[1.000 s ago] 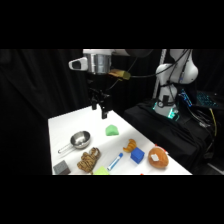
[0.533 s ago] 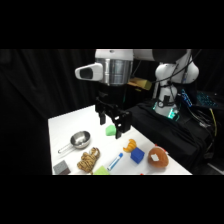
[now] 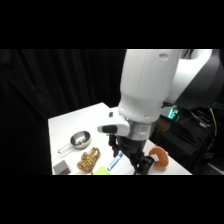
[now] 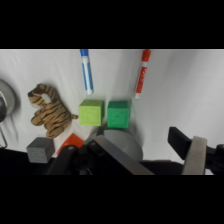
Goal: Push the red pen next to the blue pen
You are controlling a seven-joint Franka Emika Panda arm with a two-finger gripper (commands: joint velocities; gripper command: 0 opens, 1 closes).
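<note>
Side view: white arm [image 3: 150,85] filling the middle, close to the camera, with the gripper [image 3: 135,162] low over the white table [image 3: 75,122]. Fingers hidden at the bottom edge; cannot tell whether apart or together. Blue pen [image 3: 115,161] just left of the gripper, lying on the table. Striped plush toy [image 3: 88,160] further left, a metal cup [image 3: 79,139] behind it, a grey block [image 3: 61,168] at the near left. An orange thing [image 3: 161,155] to the right of the gripper.

Wrist view: blue pen [image 4: 86,71] and red pen [image 4: 142,72] near the top, apart, roughly parallel. Below them a light green block [image 4: 91,112] just left of a darker green block [image 4: 119,112]. Plush toy [image 4: 47,110] to the left, grey block [image 4: 40,149] beneath it. Fingers wide apart here.
</note>
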